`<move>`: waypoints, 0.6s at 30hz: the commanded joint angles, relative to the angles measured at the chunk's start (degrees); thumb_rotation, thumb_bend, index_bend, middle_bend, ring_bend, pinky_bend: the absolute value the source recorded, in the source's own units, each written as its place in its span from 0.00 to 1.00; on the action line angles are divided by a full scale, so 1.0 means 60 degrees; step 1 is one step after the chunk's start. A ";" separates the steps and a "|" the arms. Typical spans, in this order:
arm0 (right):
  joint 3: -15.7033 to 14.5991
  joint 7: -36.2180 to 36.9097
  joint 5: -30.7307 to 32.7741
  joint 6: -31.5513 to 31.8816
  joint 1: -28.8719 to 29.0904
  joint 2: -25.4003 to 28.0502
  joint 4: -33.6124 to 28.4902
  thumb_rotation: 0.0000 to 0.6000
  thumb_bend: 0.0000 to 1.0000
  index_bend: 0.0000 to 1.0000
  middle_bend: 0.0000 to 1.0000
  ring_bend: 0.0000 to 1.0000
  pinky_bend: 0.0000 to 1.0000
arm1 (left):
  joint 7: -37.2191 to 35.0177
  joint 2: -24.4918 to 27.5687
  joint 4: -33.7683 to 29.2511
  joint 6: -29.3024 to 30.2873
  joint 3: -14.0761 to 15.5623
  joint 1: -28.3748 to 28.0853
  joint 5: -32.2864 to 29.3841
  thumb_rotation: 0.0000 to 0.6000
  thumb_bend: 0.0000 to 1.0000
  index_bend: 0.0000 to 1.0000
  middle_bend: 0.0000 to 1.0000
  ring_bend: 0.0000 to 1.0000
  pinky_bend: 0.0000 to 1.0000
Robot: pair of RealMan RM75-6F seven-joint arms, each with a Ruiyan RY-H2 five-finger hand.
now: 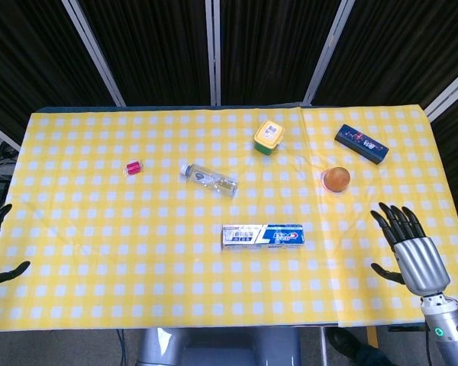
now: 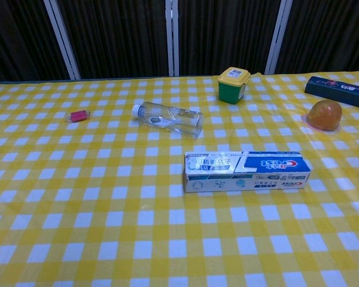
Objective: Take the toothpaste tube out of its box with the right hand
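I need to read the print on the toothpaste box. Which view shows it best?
The chest view: the toothpaste box is close and large there, with its long printed side facing the camera. The head view shows it from above, small, its lettering hard to read.

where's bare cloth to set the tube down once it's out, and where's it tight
Free: the near strip in front of the box, and the wide left stretch below the pink item and bottle. Open cloth also lies between the box and the right hand. Crowded: the far right, where the green tub, orange ball and dark case cluster.
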 commanded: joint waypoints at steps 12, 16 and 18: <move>0.1042 -0.1402 0.2469 -0.6087 0.3459 -0.1503 -0.0253 1.00 0.02 0.10 0.18 0.09 0.16 | 0.0466 -0.0279 0.0273 -0.0974 -0.0160 -0.0413 -0.0828 1.00 0.00 0.00 0.00 0.00 0.00; 0.1147 -0.1970 0.3031 -0.6341 0.3722 -0.2053 -0.0055 1.00 0.03 0.13 0.21 0.13 0.18 | 0.0533 -0.0325 0.0377 -0.1189 -0.0180 -0.0494 -0.1015 1.00 0.00 0.00 0.00 0.00 0.00; 0.1172 -0.2267 0.3306 -0.6453 0.3854 -0.2317 0.0085 1.00 0.04 0.13 0.22 0.14 0.19 | 0.0540 -0.0344 0.0410 -0.1251 -0.0191 -0.0525 -0.1064 1.00 0.00 0.00 0.00 0.00 0.00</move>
